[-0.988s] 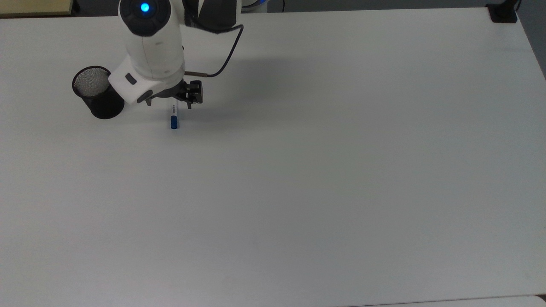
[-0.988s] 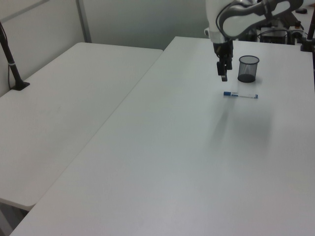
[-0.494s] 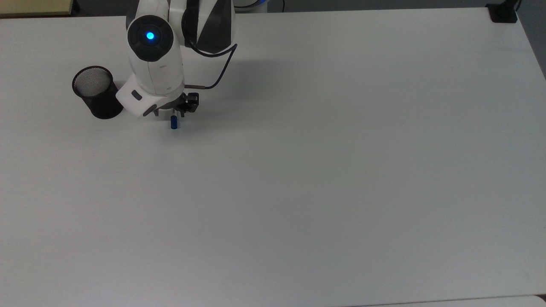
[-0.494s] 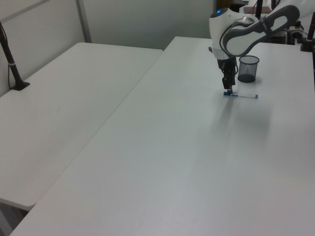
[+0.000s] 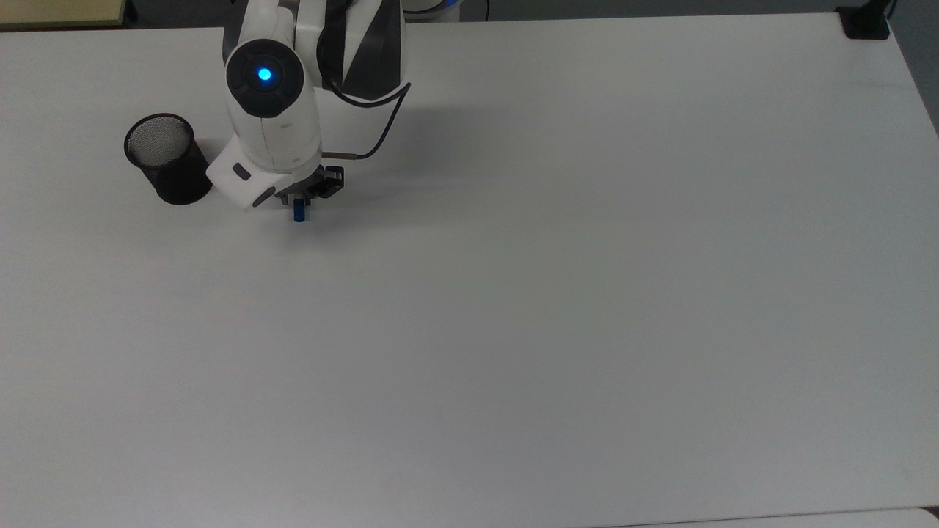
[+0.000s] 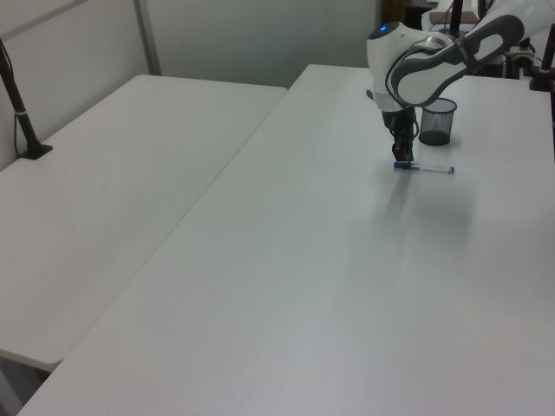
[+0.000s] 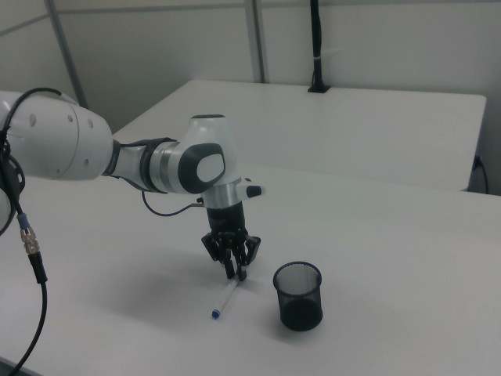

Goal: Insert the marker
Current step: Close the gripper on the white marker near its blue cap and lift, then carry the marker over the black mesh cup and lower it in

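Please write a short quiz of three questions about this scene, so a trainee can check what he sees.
1. True or false: the marker already stands inside the mesh cup.
2. In the top view, the cup is on which side of the gripper? A) the top view's left B) the top view's right
3. Fill in: the marker's cap is ____.

Key: 1 false, it lies on the table; 2 A; 3 blue.

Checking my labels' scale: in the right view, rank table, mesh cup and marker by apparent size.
1. table
2. mesh cup
3. marker, slimmer than the cup, though similar in length.
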`<action>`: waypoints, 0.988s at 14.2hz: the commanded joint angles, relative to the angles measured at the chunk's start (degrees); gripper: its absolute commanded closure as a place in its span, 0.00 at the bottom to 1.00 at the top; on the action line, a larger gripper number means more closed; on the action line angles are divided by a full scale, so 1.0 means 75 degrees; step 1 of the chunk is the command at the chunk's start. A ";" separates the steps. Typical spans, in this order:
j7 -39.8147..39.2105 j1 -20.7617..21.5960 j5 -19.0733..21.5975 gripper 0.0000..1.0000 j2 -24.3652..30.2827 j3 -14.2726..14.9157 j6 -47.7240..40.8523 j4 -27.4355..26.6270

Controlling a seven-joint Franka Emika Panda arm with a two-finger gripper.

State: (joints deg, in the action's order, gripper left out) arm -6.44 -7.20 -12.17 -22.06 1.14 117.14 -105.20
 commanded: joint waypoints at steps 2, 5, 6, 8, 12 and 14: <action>0.0085 0.0058 -0.0017 0.71 -0.0047 0.0012 0.0283 -0.0130; 0.0459 0.0069 -0.0006 0.81 -0.0047 0.0012 0.0588 -0.0130; 0.0542 0.0069 0.0006 0.82 -0.0047 0.0012 0.0576 -0.0072; 0.0589 0.0058 0.0274 0.84 0.0139 0.0001 0.0565 -0.0001; 0.0589 -0.0047 0.0602 0.84 0.0514 0.0001 0.0518 0.0349; 0.0519 -0.0235 0.0802 0.84 0.0690 0.0024 0.0471 0.0666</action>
State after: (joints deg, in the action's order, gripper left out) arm -2.87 -7.47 -8.49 -20.33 1.11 120.71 -101.83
